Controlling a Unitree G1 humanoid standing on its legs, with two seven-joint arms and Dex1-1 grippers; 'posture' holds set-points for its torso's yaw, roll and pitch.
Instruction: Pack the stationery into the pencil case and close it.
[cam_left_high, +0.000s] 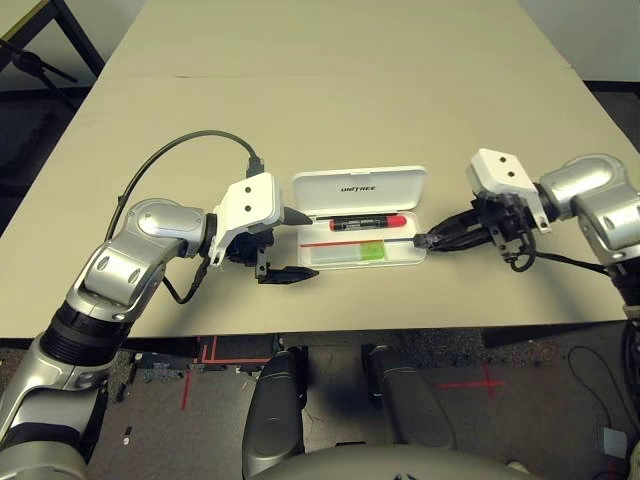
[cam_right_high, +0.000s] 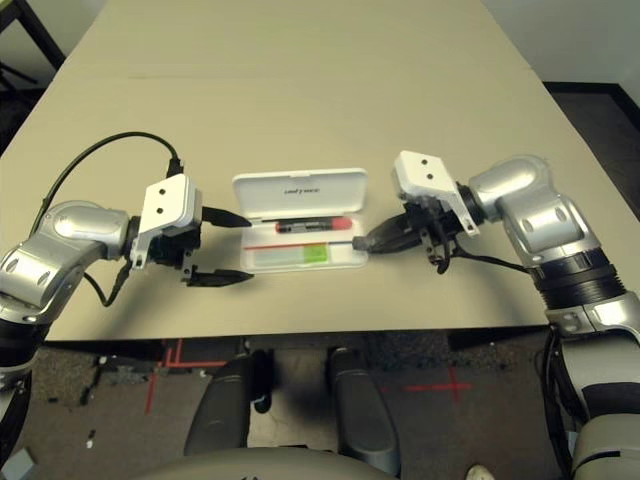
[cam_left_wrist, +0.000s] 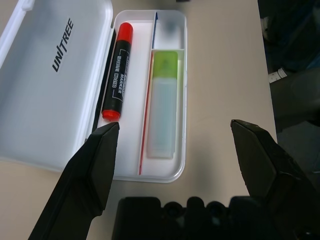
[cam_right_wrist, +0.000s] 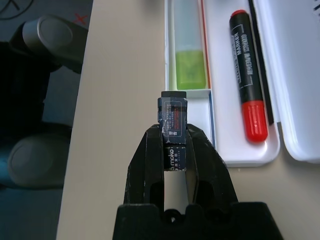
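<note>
Right claw clenched on the dark block, poised at the open pencil case edge for the small empty compartment; marker, highlighter already inside; left claw released, waiting beside.

From the head we look down on the table; our wrist views face each other closely, sharing the open pencil case.

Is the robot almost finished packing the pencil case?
Nearly. The marker and the highlighter already lie in the open pencil case. The right gripper holds the small dark block at the tray's edge. Left: drop it in and shut the lid. The left gripper waits open.
</note>
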